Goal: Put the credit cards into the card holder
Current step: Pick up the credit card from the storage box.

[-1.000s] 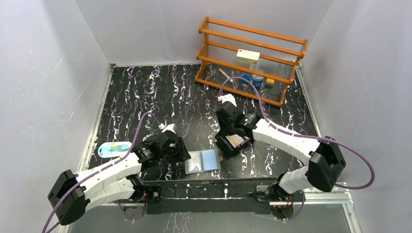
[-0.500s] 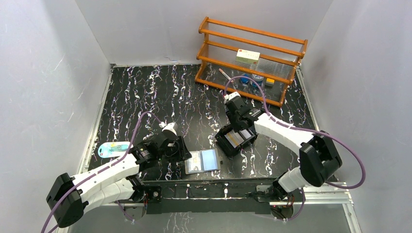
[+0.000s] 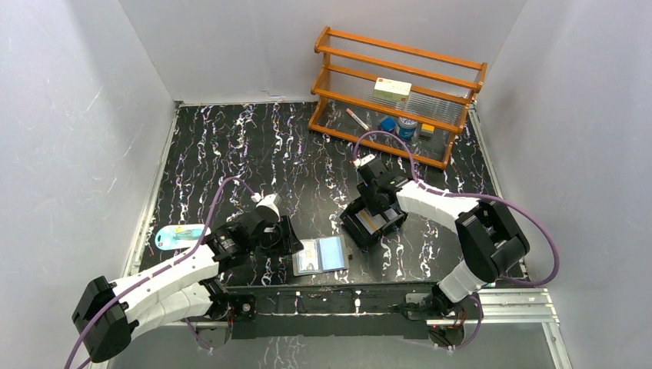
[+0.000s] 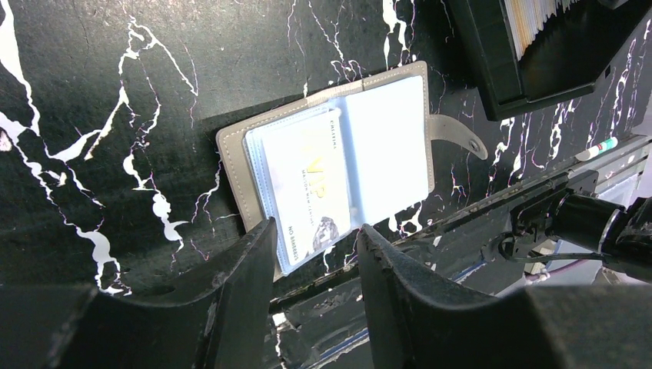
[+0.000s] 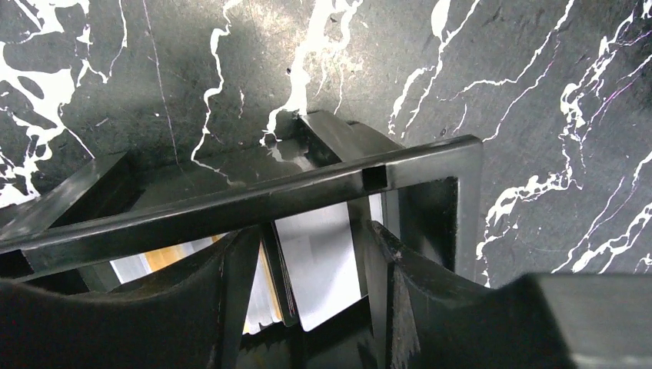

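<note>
The card holder (image 4: 384,131) is seen lying open and flat on the black, white-veined desk (image 3: 231,154), close to the near edge and between the two arms, with its snap tab (image 4: 459,137) sticking out from the half nearer the right arm. Clear sleeves are shown on both halves, and a pale VIP card (image 4: 304,181) is lodged in the sleeve on the left half. The left claw (image 4: 314,229) is held at the holder's left edge with its jaws parted and nothing between them; whether the holder is touched by it cannot be told. Just beyond the holder, on its right, a black tray (image 5: 269,196) is set at an angle, and more credit cards (image 5: 323,257) are stood on edge inside it, some of them orange at the edge. The right claw (image 5: 314,231) is lowered into this tray from above, its fingers set apart on either side of a pale card, with the tray's rim bar crossing in front of them; whether that card is pinched or merely flanked cannot be made out. At the far right of the desk a wooden rack (image 3: 400,58) is stood, with a white box (image 3: 391,90) kept on one shelf and small items below it. A bluish packet (image 3: 178,235) is laid by the desk's left edge.
</note>
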Tool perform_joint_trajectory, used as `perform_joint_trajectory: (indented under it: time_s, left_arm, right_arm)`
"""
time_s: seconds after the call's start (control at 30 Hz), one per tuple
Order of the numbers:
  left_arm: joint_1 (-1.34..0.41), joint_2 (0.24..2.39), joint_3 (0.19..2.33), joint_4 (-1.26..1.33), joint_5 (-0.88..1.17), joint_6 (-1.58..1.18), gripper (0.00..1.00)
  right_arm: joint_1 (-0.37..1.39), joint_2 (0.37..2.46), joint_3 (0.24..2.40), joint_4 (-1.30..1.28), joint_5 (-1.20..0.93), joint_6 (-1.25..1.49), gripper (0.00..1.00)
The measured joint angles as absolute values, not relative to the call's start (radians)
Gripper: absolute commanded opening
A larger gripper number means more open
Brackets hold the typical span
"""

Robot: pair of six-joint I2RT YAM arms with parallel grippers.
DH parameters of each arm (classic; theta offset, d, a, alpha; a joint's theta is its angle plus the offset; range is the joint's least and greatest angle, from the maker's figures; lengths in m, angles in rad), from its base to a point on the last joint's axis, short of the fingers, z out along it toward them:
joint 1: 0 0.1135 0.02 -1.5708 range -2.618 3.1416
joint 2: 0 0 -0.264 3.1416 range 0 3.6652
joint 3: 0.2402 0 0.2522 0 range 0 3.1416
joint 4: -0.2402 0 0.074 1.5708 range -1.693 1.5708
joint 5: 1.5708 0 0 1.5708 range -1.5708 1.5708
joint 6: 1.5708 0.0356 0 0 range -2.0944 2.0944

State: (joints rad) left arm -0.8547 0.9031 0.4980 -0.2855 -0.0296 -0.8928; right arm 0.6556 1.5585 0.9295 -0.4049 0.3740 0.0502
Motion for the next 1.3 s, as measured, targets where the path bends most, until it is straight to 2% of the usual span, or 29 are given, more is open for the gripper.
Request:
perform_joint_trajectory:
  time_s: [0.27, 0.63, 1.0, 1.2, 1.3]
  left_arm:
    - [-0.855, 0.902, 0.498, -0.286, -0.030, -0.893, 0.42]
    - [-0.855, 0.902, 0.498, -0.286, -0.030, -0.894, 0.42]
    - [-0.855, 0.907, 0.498, -0.285, -0.029, -0.898, 0.42]
    - [-0.855, 0.909, 0.498, -0.284, -0.026, -0.898, 0.42]
    - [-0.855, 0.909, 0.498, -0.284, -0.026, -0.898, 0.42]
  right_arm:
    - [0.632, 1.560, 0.917, -0.346, 0.316, 0.044, 0.58]
    - [0.624, 1.548, 0.904, -0.335, 0.251, 0.049, 0.50]
    - [0.624, 1.512, 0.900, -0.365, 0.196, 0.052, 0.39]
    - [0.624, 1.500, 0.900, -0.374, 0.192, 0.052, 0.26]
    - [0.624, 1.496, 0.910, -0.387, 0.197, 0.053, 0.24]
